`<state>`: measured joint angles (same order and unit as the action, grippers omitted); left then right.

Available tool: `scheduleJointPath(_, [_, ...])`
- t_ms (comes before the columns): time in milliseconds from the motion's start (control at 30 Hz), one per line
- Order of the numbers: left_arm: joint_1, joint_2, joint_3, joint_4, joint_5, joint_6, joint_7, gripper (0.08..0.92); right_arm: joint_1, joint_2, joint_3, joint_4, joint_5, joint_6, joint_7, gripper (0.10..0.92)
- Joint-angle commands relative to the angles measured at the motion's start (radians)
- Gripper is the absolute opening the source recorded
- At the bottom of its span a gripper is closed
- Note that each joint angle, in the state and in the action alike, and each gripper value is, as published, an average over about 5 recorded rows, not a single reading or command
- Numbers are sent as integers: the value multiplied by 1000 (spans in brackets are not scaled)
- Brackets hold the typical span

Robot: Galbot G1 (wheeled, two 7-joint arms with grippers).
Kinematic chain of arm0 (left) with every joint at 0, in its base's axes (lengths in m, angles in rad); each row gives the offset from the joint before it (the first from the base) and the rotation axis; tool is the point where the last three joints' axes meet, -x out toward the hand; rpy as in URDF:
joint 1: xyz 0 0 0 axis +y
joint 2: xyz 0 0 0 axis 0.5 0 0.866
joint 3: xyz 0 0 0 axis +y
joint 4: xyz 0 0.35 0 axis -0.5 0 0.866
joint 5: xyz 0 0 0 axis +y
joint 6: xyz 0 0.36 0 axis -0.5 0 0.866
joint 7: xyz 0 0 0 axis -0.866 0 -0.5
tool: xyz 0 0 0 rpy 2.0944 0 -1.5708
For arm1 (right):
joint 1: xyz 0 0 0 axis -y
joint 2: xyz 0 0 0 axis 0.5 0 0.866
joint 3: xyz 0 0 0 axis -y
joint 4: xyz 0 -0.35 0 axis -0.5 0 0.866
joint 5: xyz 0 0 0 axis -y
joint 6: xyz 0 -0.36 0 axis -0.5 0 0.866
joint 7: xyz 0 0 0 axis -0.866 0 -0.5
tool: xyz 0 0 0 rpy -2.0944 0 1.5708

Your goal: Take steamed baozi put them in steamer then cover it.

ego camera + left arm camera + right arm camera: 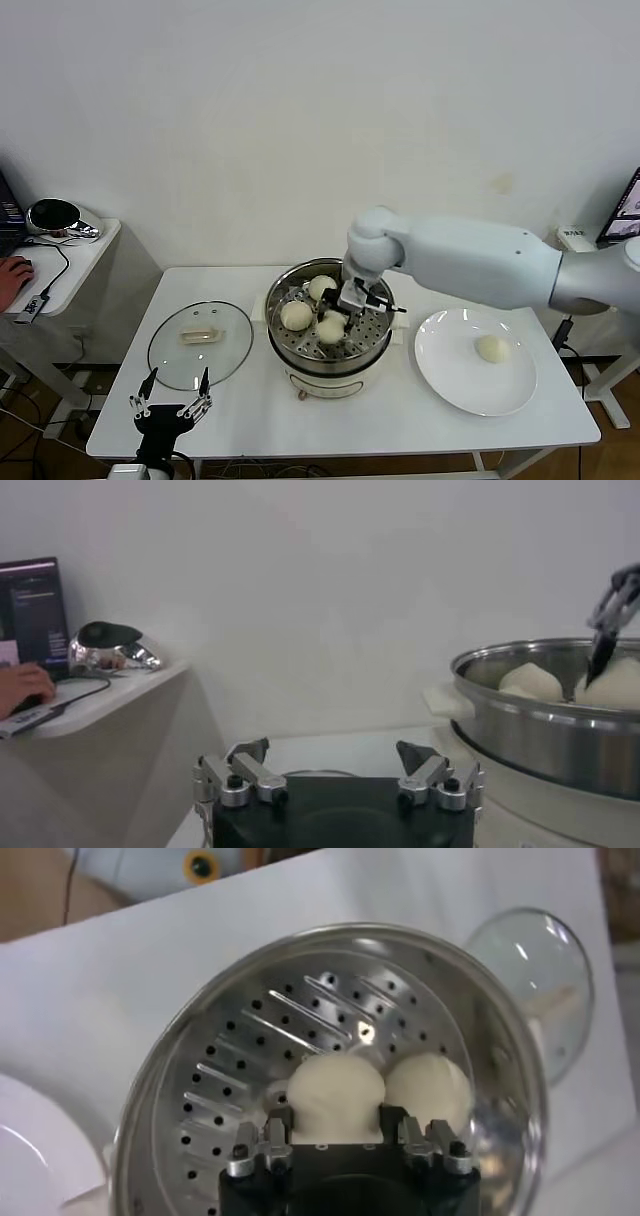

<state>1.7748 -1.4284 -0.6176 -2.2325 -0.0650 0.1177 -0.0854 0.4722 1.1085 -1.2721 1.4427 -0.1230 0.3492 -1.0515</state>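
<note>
The steamer (372,335) stands mid-table with two steamed baozi (296,315) on its perforated tray. My right gripper (347,304) reaches down into it and is shut on one baozi (335,1098) just above the tray; a second baozi (428,1088) lies right beside it. A fourth baozi (490,348) sits on the white plate (450,385) to the right. The glass cover (200,345) lies flat on the table left of the steamer. My left gripper (172,392) is open and empty at the table's front edge, below the cover; it also shows in the left wrist view (335,765).
A side desk (85,250) with a shiny helmet-like object (55,217), cables and a person's hand (15,270) stands at the far left. The wall runs close behind the table. The steamer's rim (520,705) rises to the right of my left gripper.
</note>
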Motion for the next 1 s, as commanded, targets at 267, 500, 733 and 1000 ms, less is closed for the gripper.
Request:
scheduleJointPath(267, [0,-2,1,2,-1,-1,0,823,31,-18,-5,40,-36,89,-21,633])
scheduleJointPath(500, [-5,3,4,2,-4,-1,1,823,143,-175,54,46,77,-101,-84,804])
scheduleJointPath(733, [-4,16,10,2,-3,0,1,823,181,-441,38,147,186,-568,-80,823])
scheduleJointPath(1000, [-10,30,16,8,-8,-2,2,823,2,-716,174,197,125,-666,-61,823])
